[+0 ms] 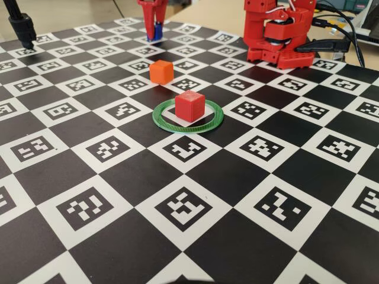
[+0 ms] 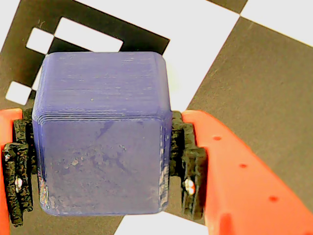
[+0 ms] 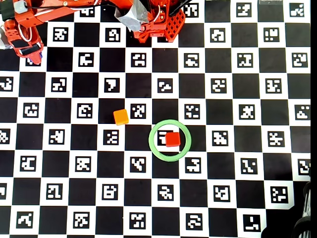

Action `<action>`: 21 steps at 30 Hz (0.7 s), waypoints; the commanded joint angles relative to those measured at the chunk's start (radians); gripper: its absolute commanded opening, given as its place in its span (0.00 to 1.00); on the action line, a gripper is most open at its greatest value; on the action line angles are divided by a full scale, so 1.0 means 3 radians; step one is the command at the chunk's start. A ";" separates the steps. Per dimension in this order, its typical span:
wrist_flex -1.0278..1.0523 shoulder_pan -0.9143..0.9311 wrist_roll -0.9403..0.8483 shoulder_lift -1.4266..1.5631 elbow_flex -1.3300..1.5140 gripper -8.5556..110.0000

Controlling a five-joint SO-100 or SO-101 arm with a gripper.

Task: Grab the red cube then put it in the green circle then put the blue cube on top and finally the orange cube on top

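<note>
Gripper [image 2: 105, 183] of your red arm clamps the dark blue plastic cube [image 2: 100, 132] between both fingers, while your matte red plastic cube [image 1: 190, 106] sits inside the thin green ring [image 1: 188, 125]

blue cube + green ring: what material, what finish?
Blue cube: looks like 3D-printed plastic, matte, with fine layer lines, rounded edges and pale scuffs on the near face. It sits between the claw pads. Green circle: thin flat ring, probably plastic too, slightly glossy; too small to see layer lines.
</note>
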 commanded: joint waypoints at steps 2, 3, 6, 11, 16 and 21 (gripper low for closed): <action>0.0087 -0.0056 -0.0010 0.0266 -0.0036 0.16; 0.0123 -0.0056 -0.0010 0.0291 -0.0051 0.16; 0.0281 -0.0066 -0.0010 0.0414 -0.0133 0.16; 0.0721 -0.0118 0.0066 0.0583 -0.0409 0.16; 0.0951 -0.0215 0.0153 0.0972 -0.0343 0.16; 0.1253 -0.0394 0.0307 0.1355 -0.0368 0.16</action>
